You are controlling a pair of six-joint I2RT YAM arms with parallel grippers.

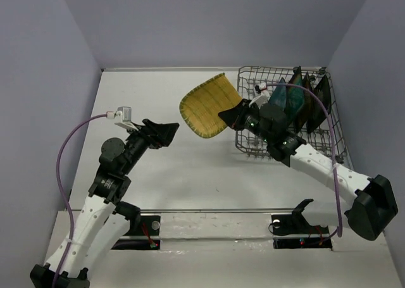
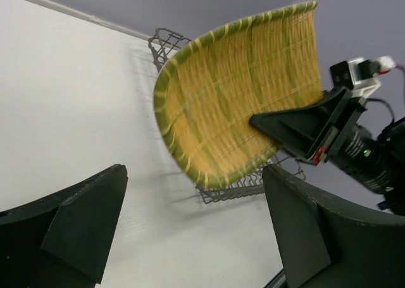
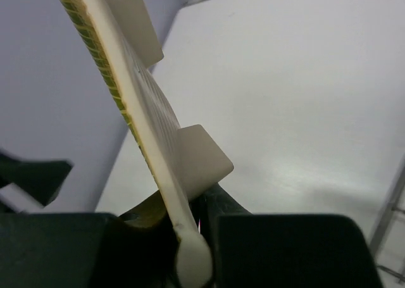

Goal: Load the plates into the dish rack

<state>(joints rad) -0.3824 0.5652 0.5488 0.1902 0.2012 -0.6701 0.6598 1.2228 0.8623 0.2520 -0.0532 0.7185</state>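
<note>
Right claw clamped the yellow plate by its edge, left claw sat apart, empty; I reckoned the plate needed turning upright, then lowering between free rack tines.

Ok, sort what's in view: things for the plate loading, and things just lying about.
Job: yellow ribbed plate in the right fingers; racked plates; dish rack; open left fingers.
Lying about: purple cables; small dark speck on the table.

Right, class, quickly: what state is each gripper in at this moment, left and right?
Left gripper: open, holding nothing.
Right gripper: shut on the edge of the square yellow ribbed plate.
</note>
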